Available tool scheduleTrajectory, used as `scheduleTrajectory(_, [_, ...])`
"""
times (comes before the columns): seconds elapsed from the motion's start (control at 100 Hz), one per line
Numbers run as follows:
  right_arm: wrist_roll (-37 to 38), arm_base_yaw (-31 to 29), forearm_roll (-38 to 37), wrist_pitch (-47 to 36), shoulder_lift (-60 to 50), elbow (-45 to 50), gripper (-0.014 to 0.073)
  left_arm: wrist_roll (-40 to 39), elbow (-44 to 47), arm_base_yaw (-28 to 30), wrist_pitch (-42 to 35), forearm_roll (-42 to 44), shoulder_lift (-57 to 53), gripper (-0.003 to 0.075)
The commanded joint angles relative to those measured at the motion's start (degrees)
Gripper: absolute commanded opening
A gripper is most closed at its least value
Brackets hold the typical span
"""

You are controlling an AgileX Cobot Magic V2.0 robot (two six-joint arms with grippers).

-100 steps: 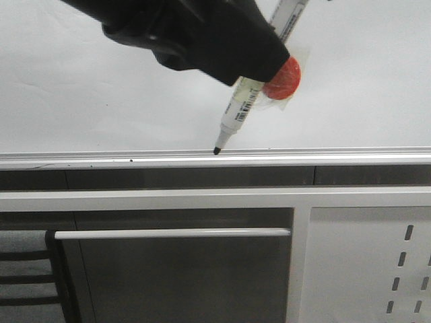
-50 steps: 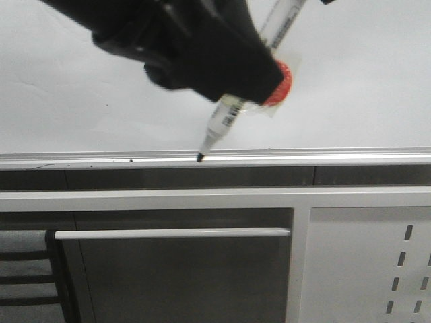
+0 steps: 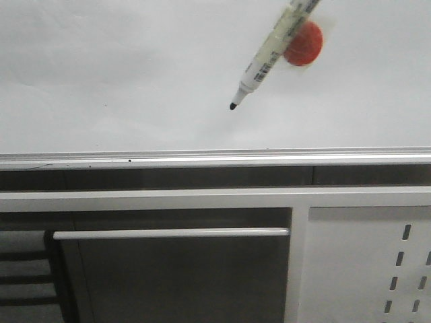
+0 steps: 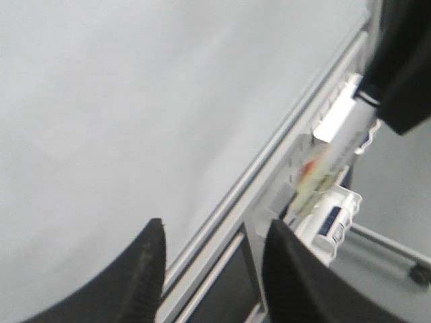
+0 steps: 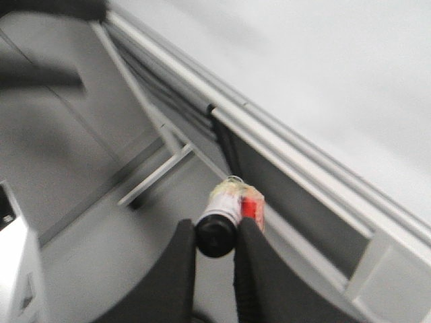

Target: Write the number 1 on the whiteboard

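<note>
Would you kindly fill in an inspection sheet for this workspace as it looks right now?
Surface: whiteboard pale and smooth, silver rail along its lower edge with a few dark specks.
Job's things: marker tilted, black tip pointing down-left and held above the rail; no number 1 stroke seen on the board.
Clutter: red round piece behind the marker's barrel.
Grippers: right gripper shut on the marker's butt end; left gripper open, holding nothing.
Cables: nothing seen.
Surroundings: perforated grey panel lower right; white bar on a dark panel below the rail.
</note>
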Motion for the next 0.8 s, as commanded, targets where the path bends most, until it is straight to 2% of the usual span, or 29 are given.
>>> scheduleTrajectory(0.0, [-2.4,1.0,2.4,-8.3,-5.0,2.7,-0.0058,-2.5,0.3,2.6,-5.0,-2.0,-4.7,0.009])
scheduleTrajectory(0.05, [-3.2,2.2,2.8,-11.0,-7.4,4.9,-0.0058,-2.7,2.4,3.8,-7.6,-3.5,-6.9,-0.0004])
scheduleTrajectory(0.07, [-3.8,2.7,3.0,-12.0,-8.2,5.7,-0.0058,-2.7,3.4,4.2,-9.0,-4.0,-7.8,-0.0019])
scheduleTrajectory(0.29, [-4.6,8.5,3.5,-24.0,-11.3,8.2,-0.0058,-3.4,14.2,6.3,-23.1,-11.6,-15.1,-0.002])
scheduleTrajectory(0.43, [-5.0,11.5,3.4,-29.9,-10.2,8.2,-0.0058,-3.4,18.5,6.8,-28.5,-13.6,-17.8,-0.002])
scheduleTrajectory(0.79, [-6.9,12.8,1.9,-39.1,-3.8,8.2,-0.0059,-3.3,19.6,6.8,-32.0,-13.5,-18.5,-0.002])
